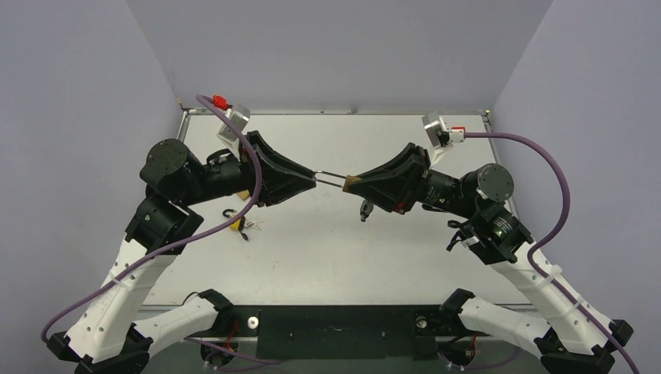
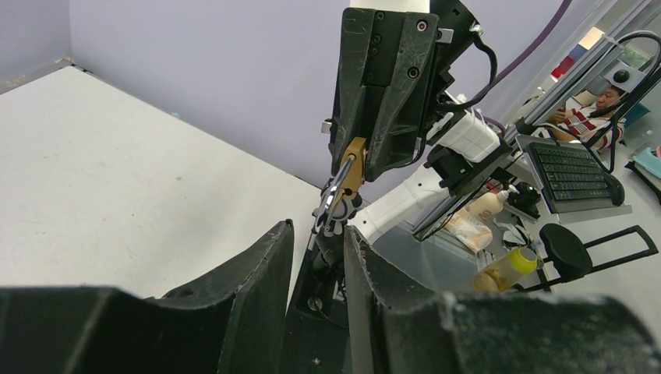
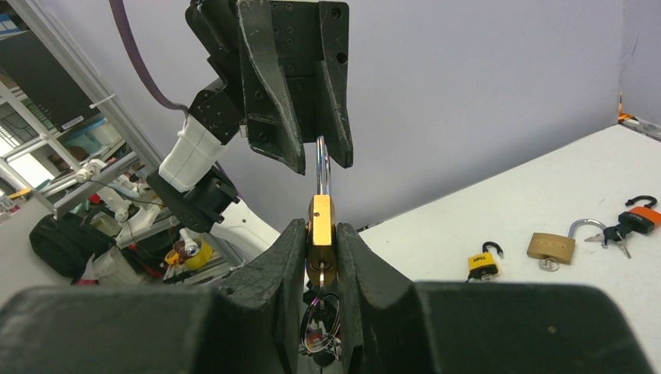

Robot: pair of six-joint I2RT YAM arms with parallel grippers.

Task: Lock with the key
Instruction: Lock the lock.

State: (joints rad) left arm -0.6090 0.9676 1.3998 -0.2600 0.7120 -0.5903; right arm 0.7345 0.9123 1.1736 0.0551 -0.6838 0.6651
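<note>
Padlock (image 3: 320,222) is in mid-air above the desk (image 1: 327,257), brass body pinched edge-on in the right pincer (image 3: 319,234). Any marking on it is turned away, can't read it. Shackle (image 1: 331,176) points at the left pincer (image 2: 317,231). Its end sits between those fingers, which are spread with a gap either side. Keys (image 3: 319,331) hang under the body. On the desk near the left arm: yellow lock (image 3: 483,263) with dark lettering too small to read, brass lock (image 3: 551,247) with its bow open, orange lock (image 3: 641,218).

Plain lavender walls (image 1: 335,47) enclose 3 sides of the white tabletop (image 1: 327,257) (faintly scuffed); lighting even; keyboard (image 2: 573,167) beyond.
</note>
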